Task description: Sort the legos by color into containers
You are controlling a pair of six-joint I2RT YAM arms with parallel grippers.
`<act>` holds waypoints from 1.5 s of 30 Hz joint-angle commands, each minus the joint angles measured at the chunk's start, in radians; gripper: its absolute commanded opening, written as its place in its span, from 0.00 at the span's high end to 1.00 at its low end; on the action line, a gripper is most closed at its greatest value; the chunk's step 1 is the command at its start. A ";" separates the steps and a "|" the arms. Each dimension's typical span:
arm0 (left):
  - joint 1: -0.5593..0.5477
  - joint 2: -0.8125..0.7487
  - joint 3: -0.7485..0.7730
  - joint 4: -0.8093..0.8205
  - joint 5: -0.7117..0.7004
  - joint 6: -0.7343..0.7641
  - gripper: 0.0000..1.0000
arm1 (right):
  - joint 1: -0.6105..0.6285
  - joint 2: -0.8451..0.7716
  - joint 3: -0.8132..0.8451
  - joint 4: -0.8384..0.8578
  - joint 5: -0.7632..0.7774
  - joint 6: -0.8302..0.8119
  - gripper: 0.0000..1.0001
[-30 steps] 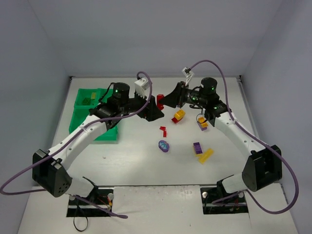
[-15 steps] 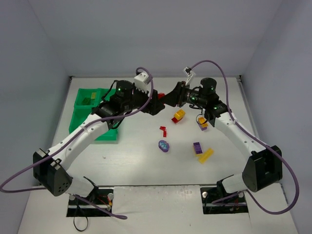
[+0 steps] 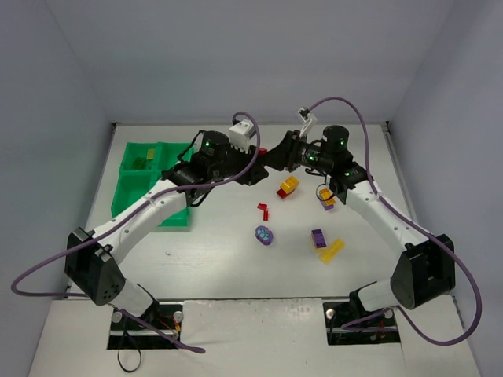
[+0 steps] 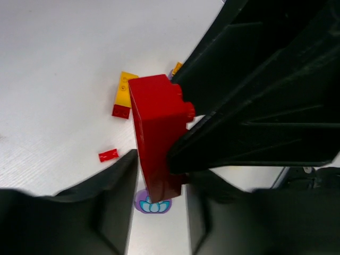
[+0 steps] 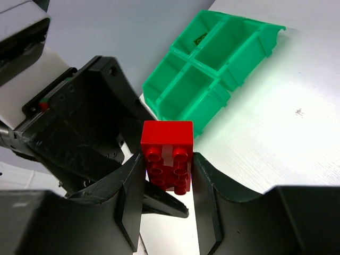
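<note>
Your red brick (image 5: 166, 154) is off the desk (image 3: 220, 267), at the far middle, where the two arms meet. The right end effector (image 5: 167, 176) is clamped on it, one finger on each long side, studs facing its wrist camera. The left end effector (image 4: 158, 192) comes in from the opposite side. Its jaws stand narrow and close on both sides of the brick's other end, but you cannot tell whether they grip it.

The green tray (image 3: 134, 184) lies to the left of the brick, along the desk's left side. On the desk nearer you and to the right lie:
- a yellow-and-red brick (image 3: 288, 186)
- a small red piece (image 3: 263, 210)
- the purple oval piece (image 3: 265, 236)
- a purple brick (image 3: 318, 237), with a yellow brick (image 3: 332, 250) just beside it
</note>
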 commanded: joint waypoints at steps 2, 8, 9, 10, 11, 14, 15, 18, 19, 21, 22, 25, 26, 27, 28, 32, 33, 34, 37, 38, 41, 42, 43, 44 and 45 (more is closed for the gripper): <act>-0.002 -0.032 0.070 0.059 -0.040 0.005 0.80 | 0.006 -0.028 0.047 0.048 -0.004 0.003 1.00; 0.004 -0.035 0.065 0.037 -0.072 0.013 0.96 | 0.006 -0.017 0.033 0.021 0.007 -0.015 0.94; 0.006 -0.035 0.057 0.037 -0.076 0.013 0.97 | 0.003 -0.017 0.030 0.017 0.013 -0.020 0.85; 0.011 -0.035 0.053 0.037 -0.078 0.013 0.98 | 0.002 -0.019 0.028 0.013 0.041 -0.018 0.56; 0.024 -0.036 0.045 0.036 -0.078 0.011 0.98 | -0.003 -0.019 0.025 0.001 0.054 -0.017 0.44; 0.060 -0.038 0.014 0.037 -0.054 -0.004 0.98 | -0.045 -0.016 0.022 -0.030 0.094 0.005 0.08; 0.099 -0.038 0.007 0.036 -0.034 -0.012 0.98 | -0.062 -0.016 0.022 -0.035 0.096 0.011 0.04; 0.214 -0.036 -0.024 0.023 -0.003 -0.021 0.98 | -0.144 -0.023 0.013 -0.044 0.107 0.028 0.03; 0.245 -0.035 -0.029 0.016 0.011 -0.021 0.98 | -0.161 -0.033 0.010 -0.050 0.111 0.028 0.03; 0.303 -0.012 -0.013 -0.032 0.009 -0.003 0.98 | -0.208 -0.045 0.007 -0.081 0.137 0.006 0.02; 0.360 0.002 0.000 -0.052 0.008 0.008 0.98 | -0.219 -0.056 0.008 -0.099 0.147 -0.011 0.02; 0.437 0.075 0.079 -0.153 -0.023 0.040 0.98 | -0.234 -0.071 0.010 -0.168 0.179 -0.075 0.02; 0.486 0.121 0.102 -0.194 -0.030 0.046 0.97 | -0.236 -0.074 0.002 -0.185 0.180 -0.084 0.02; 0.506 0.146 0.149 -0.214 -0.038 0.059 0.96 | -0.236 -0.079 -0.005 -0.191 0.182 -0.095 0.02; 0.523 0.173 0.178 -0.233 -0.046 0.066 0.93 | -0.237 -0.085 -0.013 -0.194 0.182 -0.098 0.02; 0.586 0.362 0.361 -0.406 -0.078 0.089 0.92 | -0.236 -0.106 -0.054 -0.206 0.180 -0.107 0.02; 0.589 0.382 0.413 -0.420 -0.104 0.096 0.91 | -0.236 -0.115 -0.065 -0.210 0.176 -0.118 0.02; 0.592 0.401 0.433 -0.444 -0.112 0.100 0.80 | -0.236 -0.120 -0.068 -0.214 0.174 -0.121 0.02; 0.601 0.454 0.506 -0.493 -0.135 0.103 0.66 | -0.236 -0.141 -0.077 -0.242 0.177 -0.146 0.02; 0.601 0.470 0.517 -0.500 -0.145 0.103 0.64 | -0.236 -0.146 -0.079 -0.248 0.176 -0.150 0.02; 0.612 0.497 0.548 -0.521 -0.156 0.099 0.58 | -0.236 -0.161 -0.087 -0.263 0.177 -0.164 0.02; 0.616 0.504 0.554 -0.524 -0.158 0.099 0.57 | -0.236 -0.169 -0.088 -0.268 0.177 -0.166 0.02; 0.618 0.513 0.568 -0.533 -0.158 0.099 0.54 | -0.236 -0.172 -0.091 -0.277 0.180 -0.173 0.02; 0.618 0.513 0.573 -0.535 -0.161 0.099 0.52 | -0.237 -0.178 -0.093 -0.282 0.185 -0.176 0.02; 0.618 0.513 0.576 -0.540 -0.161 0.099 0.51 | -0.236 -0.180 -0.094 -0.292 0.188 -0.179 0.02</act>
